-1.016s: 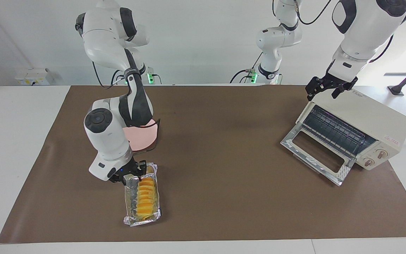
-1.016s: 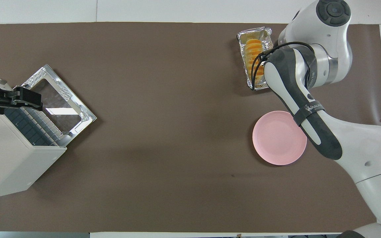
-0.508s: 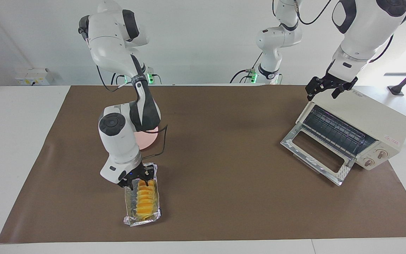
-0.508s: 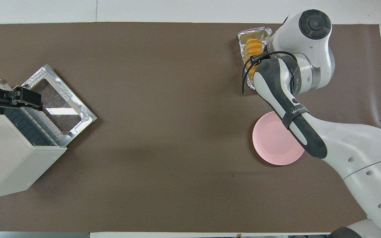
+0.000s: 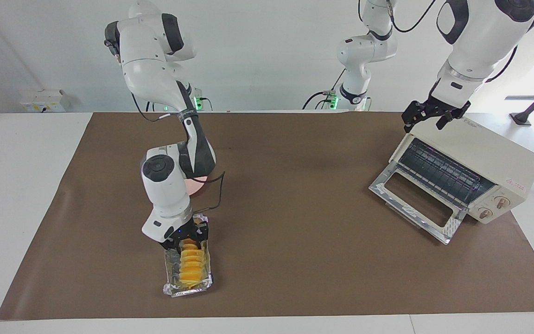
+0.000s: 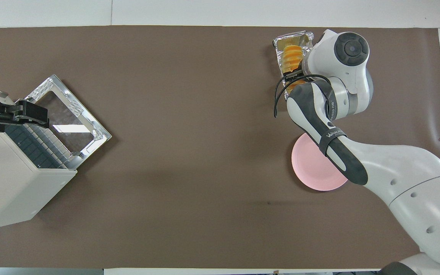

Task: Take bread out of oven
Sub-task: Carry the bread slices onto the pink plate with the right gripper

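The bread [image 5: 190, 265] is a ridged yellow-orange loaf lying in a crinkled foil tray [image 5: 170, 278] on the brown mat, toward the right arm's end of the table. It also shows in the overhead view [image 6: 292, 56]. My right gripper [image 5: 189, 237] is low over the loaf's end nearer the robots, open, with a finger on each side of it. The cream oven [image 5: 496, 160] stands at the left arm's end with its glass door [image 5: 410, 199] dropped open and its rack bare. My left gripper [image 5: 434, 119] waits open over the oven's top edge.
A round pink plate [image 6: 313, 168] lies on the mat nearer to the robots than the foil tray, partly covered by the right arm. The oven's open door juts out onto the mat [image 6: 189, 133].
My right gripper has come down lower over the loaf's nearer end, moving only a little sideways. The left arm, the tray and the oven have not moved.
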